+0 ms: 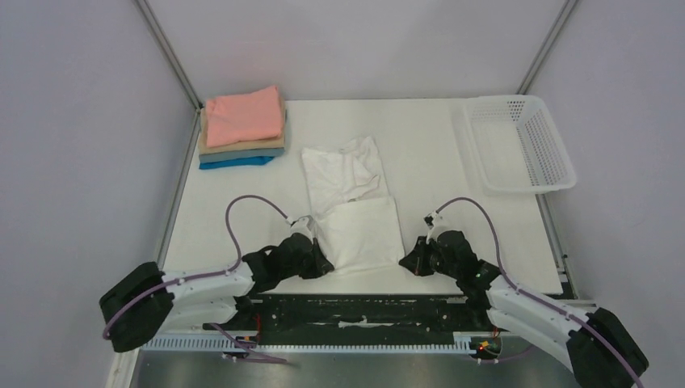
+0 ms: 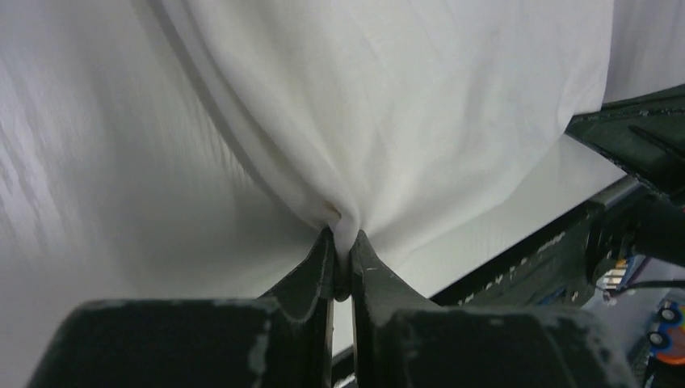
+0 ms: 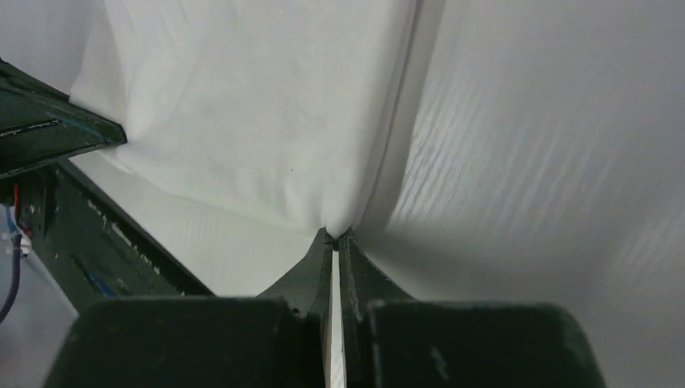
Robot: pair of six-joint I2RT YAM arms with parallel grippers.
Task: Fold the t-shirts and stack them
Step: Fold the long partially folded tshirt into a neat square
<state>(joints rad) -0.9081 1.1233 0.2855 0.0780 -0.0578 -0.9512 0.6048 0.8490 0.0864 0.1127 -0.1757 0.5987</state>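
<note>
Five t-shirts are showing on the white table (image 1: 452,174). One white t-shirt (image 1: 351,202) is lying spread near the middle. The other four are sitting folded in one stack at the far left corner: a salmon pink shirt (image 1: 242,115) on top, then a tan shirt (image 1: 275,142), what looks like a thin grey-blue shirt (image 1: 250,153), though only its edge is visible, and a bright blue shirt (image 1: 230,163) at the bottom. One white mesh basket (image 1: 556,153) is standing at the far right, well apart from the shirts.

Two grippers are working at the near edge. The left gripper (image 1: 319,263) is pinching the white t-shirt's near left corner, its jaws nearly touching with cloth bunching between them (image 2: 342,246). The right gripper (image 1: 406,257) is gripping the near right corner in the same narrow way (image 3: 334,236). The white cloth is stretching away from both grippers toward the far side, with its sleeves lying at the far end.
</note>
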